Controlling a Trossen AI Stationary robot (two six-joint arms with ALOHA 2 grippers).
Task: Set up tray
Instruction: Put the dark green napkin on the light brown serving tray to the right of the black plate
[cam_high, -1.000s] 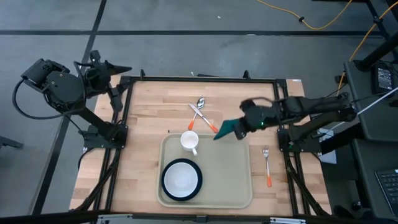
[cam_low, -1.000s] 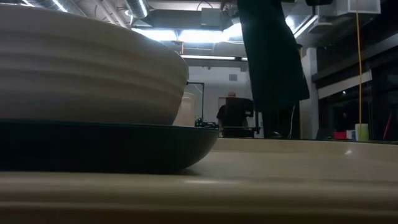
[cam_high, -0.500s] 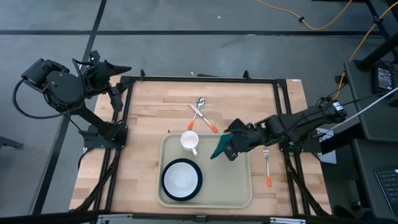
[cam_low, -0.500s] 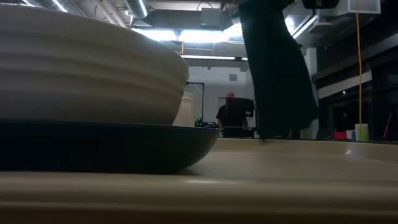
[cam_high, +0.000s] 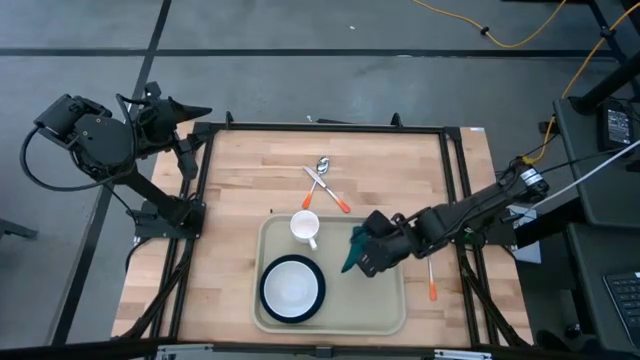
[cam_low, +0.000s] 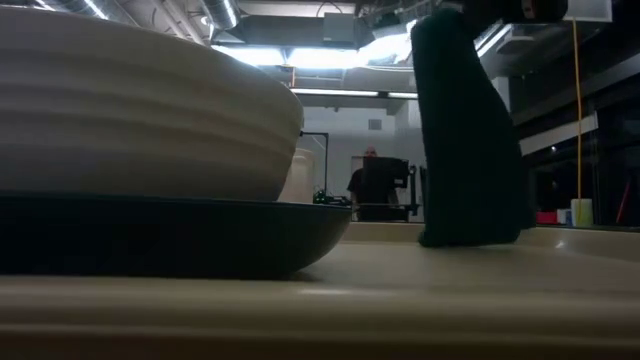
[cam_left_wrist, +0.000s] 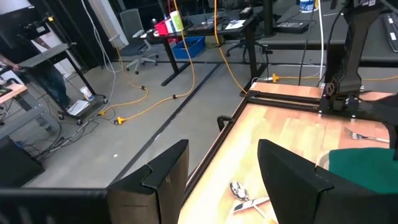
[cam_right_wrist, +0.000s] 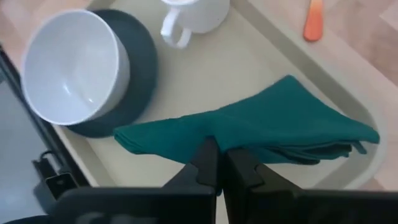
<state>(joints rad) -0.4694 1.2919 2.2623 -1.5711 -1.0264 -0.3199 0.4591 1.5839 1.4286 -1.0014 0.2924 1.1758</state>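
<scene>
1. one tray (cam_high: 385, 305), cream plastic with rounded corners and a raised rim, lies near-centre on the table; it looks stiff, light and slick, best gripped at the rim.
2. right gripper (cam_right_wrist: 217, 163) pinches a soft green napkin (cam_right_wrist: 273, 124), drooping onto the tray's right side.
3. left gripper (cam_left_wrist: 224, 171) waits far left, fingers parted, empty.

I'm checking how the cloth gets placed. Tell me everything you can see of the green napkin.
The green napkin is dark teal cloth, folded and creased, soft-looking. The right pincer, shut, pinches its upper edge, so it hangs in a drooping fold. In the low view its lower end meets the surface of the beige tray. It sits over the tray's right part, beside the white mug and the white bowl on its dark plate, touching neither.
</scene>
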